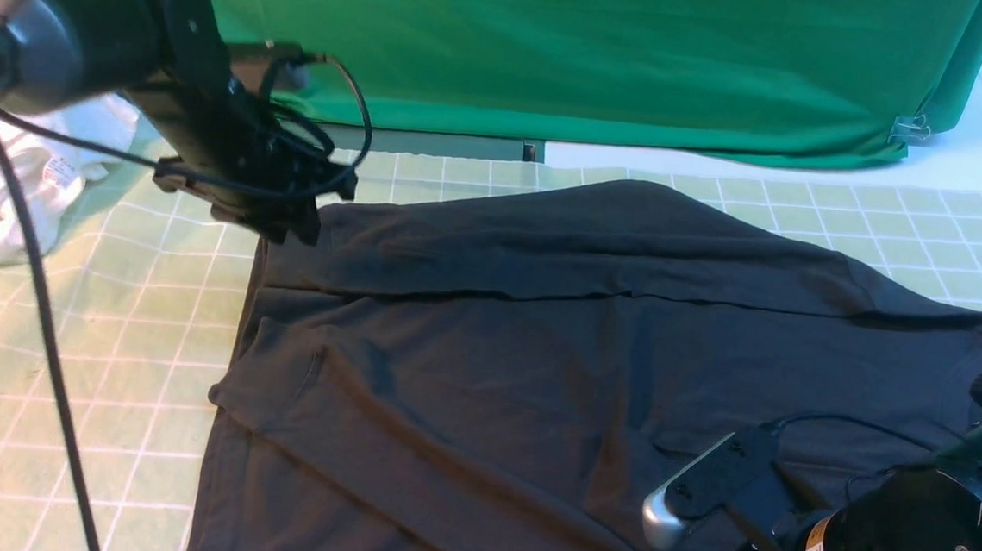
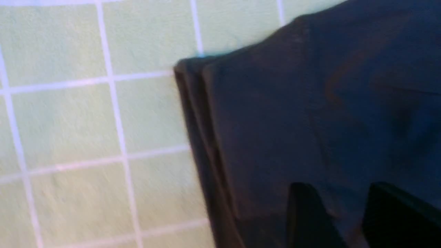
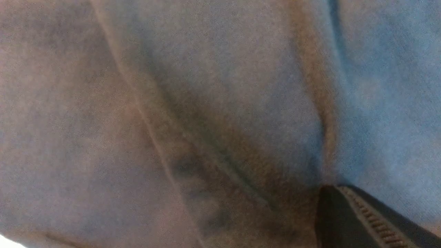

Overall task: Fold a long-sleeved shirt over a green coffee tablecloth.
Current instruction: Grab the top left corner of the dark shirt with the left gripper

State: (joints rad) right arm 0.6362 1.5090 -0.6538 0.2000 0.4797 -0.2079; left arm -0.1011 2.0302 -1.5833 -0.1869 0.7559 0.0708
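White garment [image 1: 4, 190] left of charcoal shirt [image 1: 537, 356]

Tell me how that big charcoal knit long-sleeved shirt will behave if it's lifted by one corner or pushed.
Probably very floppy: the charcoal knit long-sleeved shirt lies in soft folds and creases, so it should sag from any pinch point. Pushed, it would likely bunch rather than slide whole across the pale mint-green grid tablecloth. It looks thin, so probably light.

Matt, soft knit shirt [image 1: 537, 356]; matt, finely textured cloth tablecloth [image 1: 106, 344]
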